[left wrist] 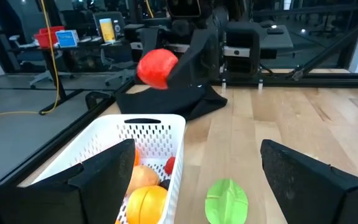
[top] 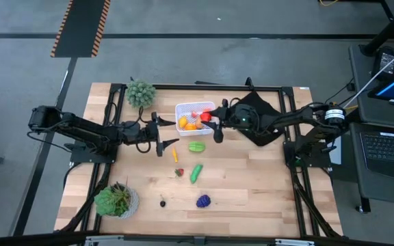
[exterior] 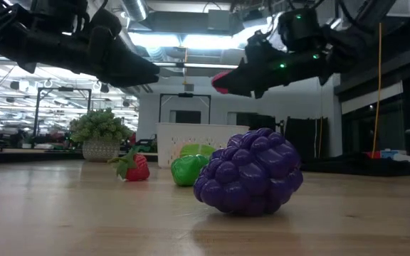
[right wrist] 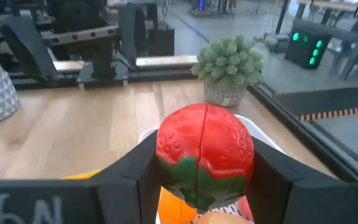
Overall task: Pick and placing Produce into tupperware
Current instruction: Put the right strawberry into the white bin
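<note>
Right wrist view shows the right gripper [right wrist: 205, 171] clamped on a red toy strawberry [right wrist: 205, 155], one finger pressed to each flank and the green leafy end tucked low between them. In the high view that gripper [top: 214, 121] hangs over the right edge of the white tub [top: 183, 109], which stands at the far middle of the table and already holds several orange and yellow pieces [top: 187, 124]. The strawberry looks like hollow moulded plastic: light, stiff, with a smooth rounded skin that would probably slip if pinched near an end, so a hold across its widest part, as here, seems the safest. A seam runs down its middle, and it may be two halves that could part under a hard squeeze.

The left gripper [top: 164, 139] waits just left of the tub with its fingers spread wide and nothing between them. On the table nearer the camera lie a green leafy piece [top: 196, 146], a green pod-shaped piece [top: 195, 172], a small red strawberry [top: 178, 172], a purple grape cluster [top: 203, 201] and a small dark item [top: 162, 202]. The grape cluster is knobbly, which should give fingers more purchase than the smooth pieces.
</note>
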{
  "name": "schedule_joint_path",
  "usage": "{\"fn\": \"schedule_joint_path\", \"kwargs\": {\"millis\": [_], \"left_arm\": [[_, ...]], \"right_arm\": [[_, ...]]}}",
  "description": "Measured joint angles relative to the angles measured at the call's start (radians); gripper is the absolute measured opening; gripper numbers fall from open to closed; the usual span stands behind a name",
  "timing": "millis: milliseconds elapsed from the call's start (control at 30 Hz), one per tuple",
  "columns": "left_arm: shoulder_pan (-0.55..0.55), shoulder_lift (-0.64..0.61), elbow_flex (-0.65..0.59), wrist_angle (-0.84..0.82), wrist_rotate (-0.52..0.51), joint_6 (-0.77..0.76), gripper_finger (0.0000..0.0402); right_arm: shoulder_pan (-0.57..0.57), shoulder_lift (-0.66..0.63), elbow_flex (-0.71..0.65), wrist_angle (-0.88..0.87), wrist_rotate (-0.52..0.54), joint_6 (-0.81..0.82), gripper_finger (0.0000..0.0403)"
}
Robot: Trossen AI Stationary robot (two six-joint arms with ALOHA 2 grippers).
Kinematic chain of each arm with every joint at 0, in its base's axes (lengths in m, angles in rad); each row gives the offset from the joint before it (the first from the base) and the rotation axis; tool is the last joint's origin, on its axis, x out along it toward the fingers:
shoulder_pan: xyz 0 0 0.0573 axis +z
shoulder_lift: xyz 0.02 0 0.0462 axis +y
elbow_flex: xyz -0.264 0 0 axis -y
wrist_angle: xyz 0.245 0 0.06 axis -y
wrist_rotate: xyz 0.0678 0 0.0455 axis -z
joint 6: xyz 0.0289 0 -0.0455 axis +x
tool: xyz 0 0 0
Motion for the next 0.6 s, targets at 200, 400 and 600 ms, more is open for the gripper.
{"fn": "schedule_joint_path", "kwargs": {"millis": [200,400,600], "left_arm": [[0.000,0.000,0.000,0.000,0.012,-0.001,0.0339],[0.000,0.000,0.000,-0.006,0.013,-0.002,0.0339],[0.000,0.000,0.000,-0.025,0.013,-0.002,0.0339]], "right_arm": [[0.000,0.002,0.182,-0.395,-0.002,-0.038,0.0178],[-0.015,0.035,0.341,-0.607,-0.009,-0.083,0.0178],[-0.061,0.150,0.514,-0.819,-0.052,-0.107,0.0177]]}}
